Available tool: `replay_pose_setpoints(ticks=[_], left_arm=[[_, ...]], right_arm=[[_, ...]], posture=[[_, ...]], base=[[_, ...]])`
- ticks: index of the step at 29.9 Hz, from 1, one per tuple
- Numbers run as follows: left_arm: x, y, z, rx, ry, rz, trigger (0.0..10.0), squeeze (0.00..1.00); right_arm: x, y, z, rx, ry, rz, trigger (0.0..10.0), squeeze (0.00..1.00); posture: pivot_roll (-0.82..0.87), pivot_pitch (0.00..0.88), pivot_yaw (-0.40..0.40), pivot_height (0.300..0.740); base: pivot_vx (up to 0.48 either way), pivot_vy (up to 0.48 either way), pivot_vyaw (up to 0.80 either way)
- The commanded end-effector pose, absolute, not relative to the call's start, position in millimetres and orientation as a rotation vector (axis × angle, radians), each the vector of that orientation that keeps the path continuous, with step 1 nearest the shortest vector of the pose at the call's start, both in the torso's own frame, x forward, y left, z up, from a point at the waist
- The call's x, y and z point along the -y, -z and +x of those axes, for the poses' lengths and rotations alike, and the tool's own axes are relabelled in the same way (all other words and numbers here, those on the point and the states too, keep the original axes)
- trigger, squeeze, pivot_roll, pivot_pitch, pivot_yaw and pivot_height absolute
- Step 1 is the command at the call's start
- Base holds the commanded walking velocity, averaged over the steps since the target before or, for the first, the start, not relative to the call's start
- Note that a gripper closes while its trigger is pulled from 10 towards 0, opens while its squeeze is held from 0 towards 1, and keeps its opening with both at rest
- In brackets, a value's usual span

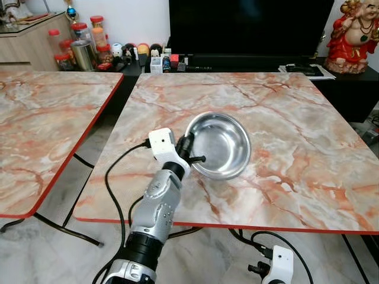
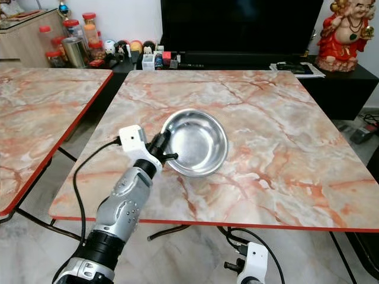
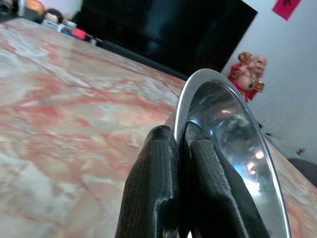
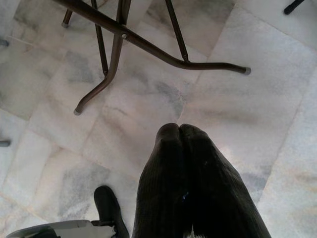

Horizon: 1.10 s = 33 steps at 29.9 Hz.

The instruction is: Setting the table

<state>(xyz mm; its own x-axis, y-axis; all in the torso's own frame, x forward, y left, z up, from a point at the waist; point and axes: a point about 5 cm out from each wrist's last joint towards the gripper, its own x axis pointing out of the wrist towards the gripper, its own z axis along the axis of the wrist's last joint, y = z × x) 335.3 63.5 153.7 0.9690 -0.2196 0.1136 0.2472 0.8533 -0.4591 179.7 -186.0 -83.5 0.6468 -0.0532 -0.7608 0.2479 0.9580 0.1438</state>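
A shiny steel bowl (image 1: 220,144) is held tilted above the marble table (image 1: 284,118), toward its near left part. My left gripper (image 1: 188,151) is shut on the bowl's left rim; in the left wrist view the two black fingers (image 3: 163,188) pinch the rim of the bowl (image 3: 233,139) between them. My right arm hangs below the table edge, its white wrist (image 1: 278,266) low in the eye views. In the right wrist view the right gripper (image 4: 179,130) points down at the tiled floor with its fingers pressed together and nothing between them.
A second marble table (image 1: 41,124) stands to the left, a narrow gap between the two. Behind are a dark TV (image 1: 249,26), a low cabinet with jars (image 1: 83,44) and small figures, and a red statue (image 1: 355,35). Table legs (image 4: 119,44) cross the floor.
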Motion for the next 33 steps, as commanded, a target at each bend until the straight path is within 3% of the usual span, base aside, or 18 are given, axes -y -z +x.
replay_pose_setpoints(ticks=[1,10,13,19,33], left_arm=[[-67,-163,340,0.101,0.219,-0.475,10.0,0.0],[-87,-168,343,0.16,0.128,-0.425,10.0,0.0],[-102,-171,342,0.2,0.081,-0.344,10.0,0.0],[-130,-171,337,0.225,-0.009,-0.347,10.0,0.0],[-120,-169,340,0.206,0.049,-0.419,10.0,0.0]], right_arm=[[189,82,182,-0.847,0.169,0.231,10.0,0.0],[190,82,182,-0.847,0.166,0.223,10.0,0.0],[192,82,181,-0.85,0.168,0.221,10.0,0.0],[193,82,182,-0.85,0.168,0.218,10.0,0.0],[193,81,184,-0.845,0.168,0.223,10.0,0.0]], posture=[[-0.02,0.0,-0.01,0.74],[-0.02,0.0,-0.016,0.74],[-0.02,0.0,-0.019,0.74],[-0.02,0.0,-0.025,0.74],[-0.01,0.0,-0.03,0.74]], base=[[0.0,-0.311,0.0],[0.0,-0.32,0.18],[0.0,-0.339,0.0],[0.0,-0.337,0.0],[0.0,-0.221,0.0]])
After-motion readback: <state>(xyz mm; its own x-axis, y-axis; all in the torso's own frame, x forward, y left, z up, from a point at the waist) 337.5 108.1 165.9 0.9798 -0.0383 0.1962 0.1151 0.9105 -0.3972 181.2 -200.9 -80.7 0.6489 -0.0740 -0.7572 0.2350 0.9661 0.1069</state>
